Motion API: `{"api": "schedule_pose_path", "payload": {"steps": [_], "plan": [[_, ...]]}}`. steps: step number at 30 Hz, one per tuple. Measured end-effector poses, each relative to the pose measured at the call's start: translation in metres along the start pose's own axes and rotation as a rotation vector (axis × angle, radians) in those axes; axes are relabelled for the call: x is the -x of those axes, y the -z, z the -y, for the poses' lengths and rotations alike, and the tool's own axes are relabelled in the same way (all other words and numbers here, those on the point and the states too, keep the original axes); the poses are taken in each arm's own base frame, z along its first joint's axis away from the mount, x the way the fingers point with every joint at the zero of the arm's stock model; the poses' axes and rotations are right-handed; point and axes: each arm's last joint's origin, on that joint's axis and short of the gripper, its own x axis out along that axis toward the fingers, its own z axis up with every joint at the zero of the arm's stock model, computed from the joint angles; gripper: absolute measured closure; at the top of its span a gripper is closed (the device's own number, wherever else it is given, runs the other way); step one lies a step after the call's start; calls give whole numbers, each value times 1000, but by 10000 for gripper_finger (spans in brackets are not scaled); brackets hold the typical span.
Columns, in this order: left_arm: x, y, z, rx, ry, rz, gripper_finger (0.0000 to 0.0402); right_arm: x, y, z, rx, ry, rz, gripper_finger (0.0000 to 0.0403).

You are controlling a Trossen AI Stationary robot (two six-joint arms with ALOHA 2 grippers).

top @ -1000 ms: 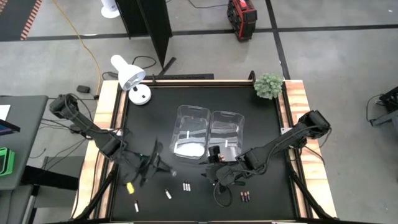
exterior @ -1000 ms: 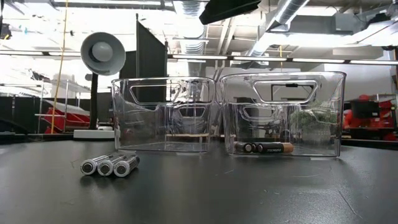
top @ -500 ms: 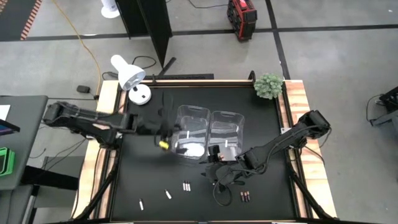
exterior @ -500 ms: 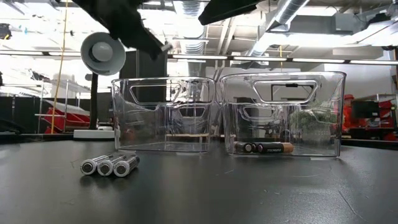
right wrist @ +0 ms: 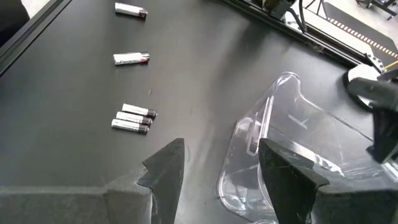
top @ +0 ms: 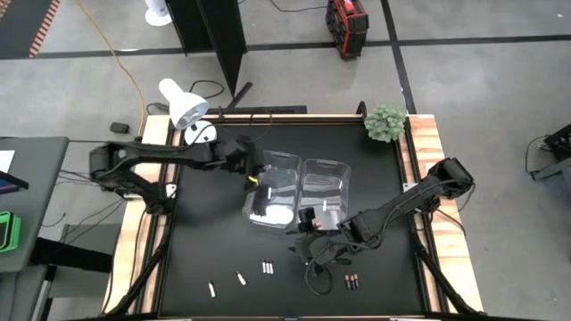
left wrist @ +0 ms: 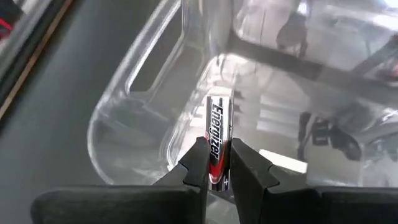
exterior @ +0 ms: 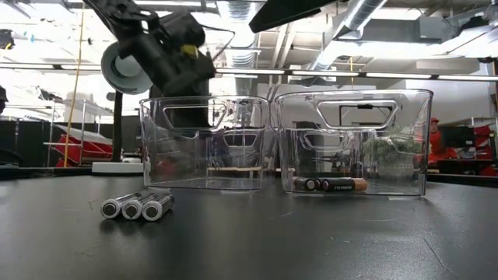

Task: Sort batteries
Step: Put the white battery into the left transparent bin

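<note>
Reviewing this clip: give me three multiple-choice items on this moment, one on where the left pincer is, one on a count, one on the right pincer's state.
1. Where is the left pincer?
A. Over the left clear plastic bin
B. By the green plant
C. At the table's front edge

2. How many silver batteries lie side by side in front of the bins in the low view?
A. One
B. Three
C. Six

3. The right pincer is:
A. Shut on a battery
B. Open, empty
C. Out of view

Answers: 1 A, the high view shows it at that bin's rim, gripping a silver Energizer battery. 2 B, three ends show. 3 B, its fingers stand apart over bare table.
</note>
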Motion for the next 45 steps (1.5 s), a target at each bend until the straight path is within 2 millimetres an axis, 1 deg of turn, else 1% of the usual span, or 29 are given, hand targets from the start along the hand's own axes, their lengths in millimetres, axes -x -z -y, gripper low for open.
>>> {"api": "schedule_pose_path", "payload": {"steps": [6,10,13,21,25,34,37,39,43,45], "plan": [[-21,-5,-2,-22,1,-41,364,0,1,0,5,0,-5,180],[-30,-6,-2,-24,1,-58,360,0,1,0,7,-1,-9,180],[-33,-5,-3,-32,-12,-70,356,0,1,0,6,-1,-11,180],[-33,-4,-4,-44,-21,-77,349,0,1,0,6,-1,-12,180],[-33,-4,-5,-44,-29,-78,328,0,1,0,6,-1,-12,180],[-33,-4,-5,-40,-36,-80,261,0,1,0,6,-1,-12,180],[-23,-8,-2,-57,-34,-64,251,0,1,0,6,-2,-13,180],[-9,-19,2,-85,-33,7,249,0,1,0,6,-2,-13,180],[31,-39,11,-163,-21,152,249,0,2,0,8,-2,-17,180],[55,-43,17,-201,-4,205,249,0,2,0,8,-2,-17,180]]}}
